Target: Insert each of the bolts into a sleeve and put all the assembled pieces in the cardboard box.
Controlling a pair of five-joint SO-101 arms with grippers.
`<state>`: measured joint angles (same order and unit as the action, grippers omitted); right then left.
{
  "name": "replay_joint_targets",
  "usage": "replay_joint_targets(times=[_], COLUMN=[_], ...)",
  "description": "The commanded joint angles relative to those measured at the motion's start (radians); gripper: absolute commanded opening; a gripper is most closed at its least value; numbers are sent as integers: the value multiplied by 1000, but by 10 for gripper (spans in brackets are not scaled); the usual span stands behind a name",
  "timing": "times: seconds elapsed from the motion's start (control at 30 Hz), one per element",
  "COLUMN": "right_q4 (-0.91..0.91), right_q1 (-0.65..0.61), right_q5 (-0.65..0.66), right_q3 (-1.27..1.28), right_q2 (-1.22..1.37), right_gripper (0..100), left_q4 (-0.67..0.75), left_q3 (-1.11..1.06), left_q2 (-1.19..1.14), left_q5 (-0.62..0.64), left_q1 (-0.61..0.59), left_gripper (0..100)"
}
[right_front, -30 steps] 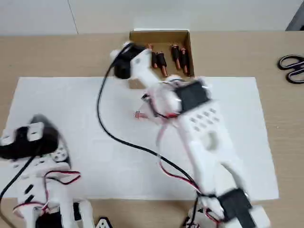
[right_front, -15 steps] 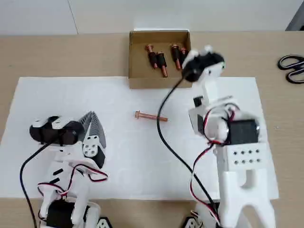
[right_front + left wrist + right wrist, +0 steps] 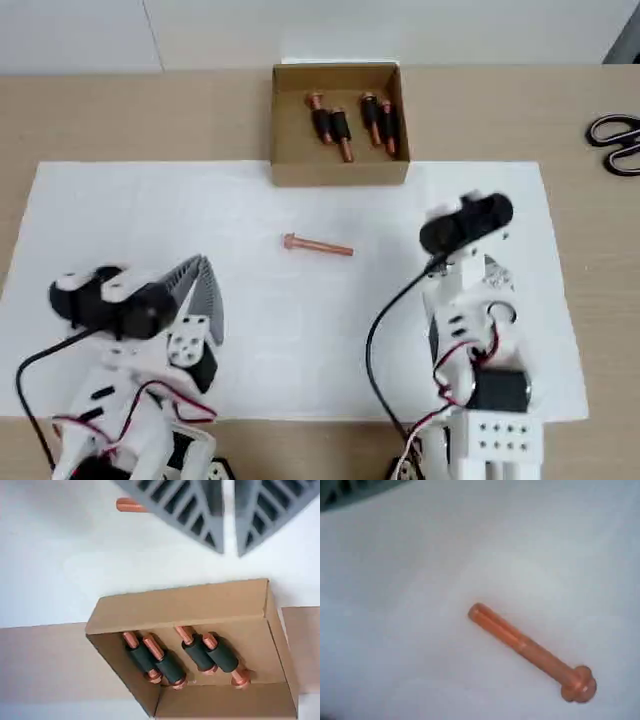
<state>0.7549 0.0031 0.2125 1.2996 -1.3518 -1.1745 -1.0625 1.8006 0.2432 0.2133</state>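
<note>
A bare copper bolt (image 3: 317, 245) (image 3: 530, 650) (image 3: 131, 504) lies on the white paper (image 3: 150, 210) in the middle of the table. Behind it stands the cardboard box (image 3: 340, 172) (image 3: 180, 602), which holds several bolts in black sleeves (image 3: 335, 125) (image 3: 170, 662). My left gripper (image 3: 203, 262) (image 3: 229, 550) sits at the near left and points toward the box. Its grey ribbed fingers are shut with a thin slit between them and hold nothing. My right arm (image 3: 465, 225) is folded back at the near right, and its wrist looks down on the bolt.
Black scissors (image 3: 615, 140) lie on the bare wood at the far right edge. The white paper covers most of the table in front of the box. Cables hang from both arms near the front edge.
The right arm has pulled back from over the box to the near right of the table. The left arm has shifted a little. The bare bolt stays in place.
</note>
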Motion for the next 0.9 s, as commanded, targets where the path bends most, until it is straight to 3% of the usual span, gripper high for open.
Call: replay_joint_targets(times=[0.0,0.13,0.33,0.6,0.87], right_q4=[-59,-87,-79,-70,-54], right_q1=[10,10,8,13,10], right_q5=[-8,-8,-8,-9,-8], right_q3=[89,201,331,387,385], right_q2=[-136,-277,-475,-441,-443], right_gripper=[4,4,4,4,4], left_q4=[-60,-164,-292,-184,-81], left_q3=[153,390,656,854,858], left_q2=[-107,-358,-793,-1197,-1418], left_q5=[-8,2,110,339,393], left_q1=[3,2,6,8,8], left_gripper=[7,7,7,7,7])
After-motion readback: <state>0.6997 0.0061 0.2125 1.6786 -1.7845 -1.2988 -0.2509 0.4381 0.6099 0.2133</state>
